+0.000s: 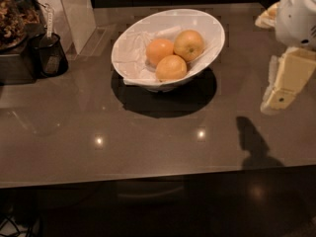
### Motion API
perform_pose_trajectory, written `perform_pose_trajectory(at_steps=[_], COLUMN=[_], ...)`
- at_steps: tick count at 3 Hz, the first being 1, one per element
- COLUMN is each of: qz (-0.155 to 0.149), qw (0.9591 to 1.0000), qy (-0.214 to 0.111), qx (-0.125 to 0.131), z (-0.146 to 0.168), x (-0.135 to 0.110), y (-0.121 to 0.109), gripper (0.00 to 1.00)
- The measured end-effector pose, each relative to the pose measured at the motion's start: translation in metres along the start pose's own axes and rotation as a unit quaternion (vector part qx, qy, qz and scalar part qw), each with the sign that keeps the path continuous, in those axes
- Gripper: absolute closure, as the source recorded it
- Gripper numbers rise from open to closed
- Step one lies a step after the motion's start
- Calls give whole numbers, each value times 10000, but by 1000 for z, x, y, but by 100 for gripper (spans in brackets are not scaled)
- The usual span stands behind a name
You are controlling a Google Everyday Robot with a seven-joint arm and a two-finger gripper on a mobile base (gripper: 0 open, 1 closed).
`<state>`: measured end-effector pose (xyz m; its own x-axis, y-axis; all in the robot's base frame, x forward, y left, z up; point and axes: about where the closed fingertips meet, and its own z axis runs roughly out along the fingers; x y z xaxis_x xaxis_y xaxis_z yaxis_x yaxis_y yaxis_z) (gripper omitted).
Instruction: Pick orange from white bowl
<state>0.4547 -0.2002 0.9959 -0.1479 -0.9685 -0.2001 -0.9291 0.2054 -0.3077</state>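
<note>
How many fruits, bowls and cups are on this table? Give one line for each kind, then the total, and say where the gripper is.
Fruits: 3, all in the bowl: the orange with a stem dot, a redder fruit, a smaller fruit
Bowls: 1, the white bowl
Cups: 1, the black cup at the left
Total: 5
The gripper hangs at the right, apart from the bowl.
</note>
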Motion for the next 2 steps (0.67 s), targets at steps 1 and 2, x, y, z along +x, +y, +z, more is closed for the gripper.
perform_pose_trajectory(at_steps=[1, 2], qz=[-547, -929], qw=[9982, 9949], qy=[-89, -172], qx=[207, 350], z=[-8, -15], x=[-36, -67], y=[-31, -52], gripper=[0, 0])
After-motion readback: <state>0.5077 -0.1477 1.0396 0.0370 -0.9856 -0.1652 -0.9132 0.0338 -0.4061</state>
